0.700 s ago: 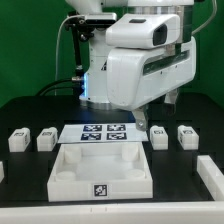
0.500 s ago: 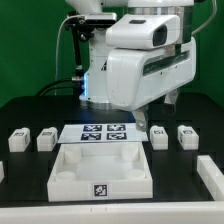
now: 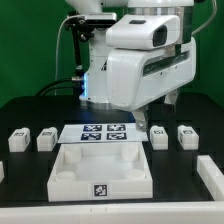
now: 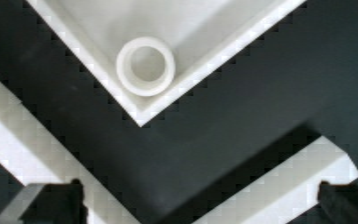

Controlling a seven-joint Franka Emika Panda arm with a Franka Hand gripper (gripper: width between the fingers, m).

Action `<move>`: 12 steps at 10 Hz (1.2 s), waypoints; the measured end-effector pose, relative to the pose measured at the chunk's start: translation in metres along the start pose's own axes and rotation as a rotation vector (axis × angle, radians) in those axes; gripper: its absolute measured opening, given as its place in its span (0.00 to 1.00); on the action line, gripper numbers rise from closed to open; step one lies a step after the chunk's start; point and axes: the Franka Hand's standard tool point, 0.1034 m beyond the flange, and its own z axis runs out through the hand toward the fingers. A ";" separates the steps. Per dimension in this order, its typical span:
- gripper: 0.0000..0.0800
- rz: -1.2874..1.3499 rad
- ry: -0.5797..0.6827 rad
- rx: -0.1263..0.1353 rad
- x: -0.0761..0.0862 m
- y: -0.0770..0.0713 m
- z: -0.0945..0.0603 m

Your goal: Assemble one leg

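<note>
Pincer (image 4: 197, 203): jaws spread wide, empty, above a tray (image 3: 100, 172) corner socket (image 4: 146, 66). The leg (image 3: 158, 135), one of four alike, rests on the surface (image 3: 30, 115) at the tray's 2 o'clock. Judged light, rigid, smooth plastic; grip opposite flat sides. The exterior view largely masks the pincer.

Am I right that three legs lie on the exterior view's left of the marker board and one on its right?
Not quite: the exterior view shows two legs on its left of the marker board and two on its right.
</note>
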 end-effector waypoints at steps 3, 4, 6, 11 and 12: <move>0.81 0.000 0.000 0.000 0.000 0.000 0.000; 0.81 0.000 0.000 0.000 0.000 0.000 0.000; 0.81 -0.030 0.000 0.001 0.000 0.000 0.000; 0.81 -0.556 0.010 -0.005 -0.097 -0.037 0.041; 0.81 -0.661 0.011 0.012 -0.122 -0.043 0.059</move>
